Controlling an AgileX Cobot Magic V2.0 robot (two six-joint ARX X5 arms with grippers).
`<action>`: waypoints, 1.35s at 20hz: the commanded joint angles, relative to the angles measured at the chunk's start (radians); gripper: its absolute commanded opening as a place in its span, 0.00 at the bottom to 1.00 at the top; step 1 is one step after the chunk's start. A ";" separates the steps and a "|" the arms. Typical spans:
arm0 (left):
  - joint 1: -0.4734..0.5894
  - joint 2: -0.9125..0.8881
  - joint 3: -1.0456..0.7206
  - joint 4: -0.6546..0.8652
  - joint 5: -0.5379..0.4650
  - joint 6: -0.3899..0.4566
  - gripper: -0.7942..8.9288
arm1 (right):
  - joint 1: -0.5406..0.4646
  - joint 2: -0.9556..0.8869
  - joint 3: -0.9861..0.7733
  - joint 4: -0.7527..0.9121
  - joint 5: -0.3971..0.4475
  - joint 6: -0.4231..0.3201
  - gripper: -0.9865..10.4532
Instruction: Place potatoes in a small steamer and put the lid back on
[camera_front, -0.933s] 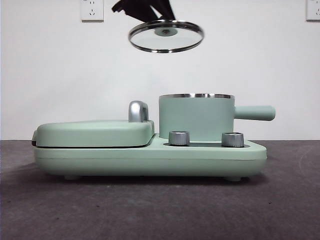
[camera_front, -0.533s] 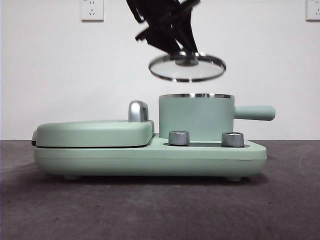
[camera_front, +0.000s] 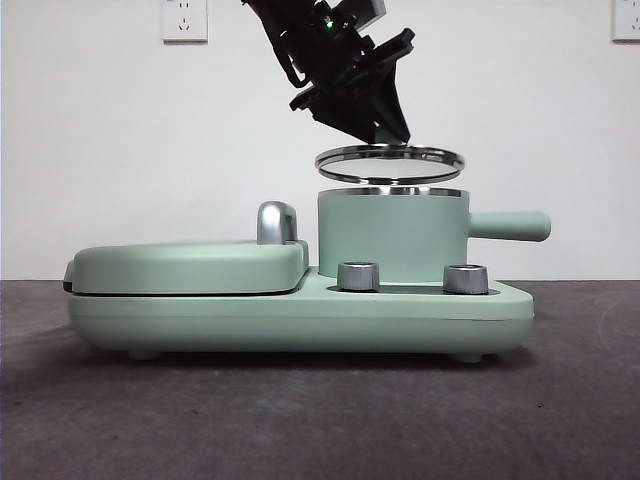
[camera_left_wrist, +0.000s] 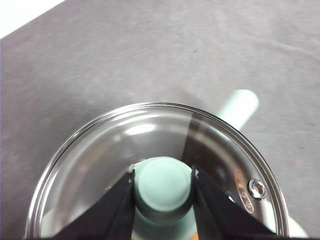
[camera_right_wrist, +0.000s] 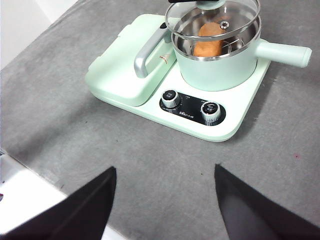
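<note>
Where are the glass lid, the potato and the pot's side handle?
lid (camera_front: 390, 163), front view, on its steel rim.
potato (camera_right_wrist: 208, 47), right wrist view, on its orange side.
side handle (camera_front: 510, 225), front view, mid-length.

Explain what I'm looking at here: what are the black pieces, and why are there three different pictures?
It is a two-armed robot filmed by three cameras: one low at the table's edge, one on each wrist. The left gripper pinches the knob of the glass lid and holds it just above the small steamer. The left wrist camera looks down through that lid. The right gripper waits open, back from the cooker, and its camera shows the potato already inside the steamer.
</note>
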 joint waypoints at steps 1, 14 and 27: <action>-0.007 0.032 0.037 0.021 0.037 0.018 0.10 | 0.004 0.003 0.009 0.015 -0.004 0.024 0.36; -0.007 0.056 0.037 0.019 0.036 0.074 0.10 | 0.004 0.003 0.009 0.016 -0.006 0.050 0.36; -0.007 0.070 0.037 -0.017 0.036 0.142 0.10 | 0.004 0.003 0.009 0.016 -0.007 0.050 0.36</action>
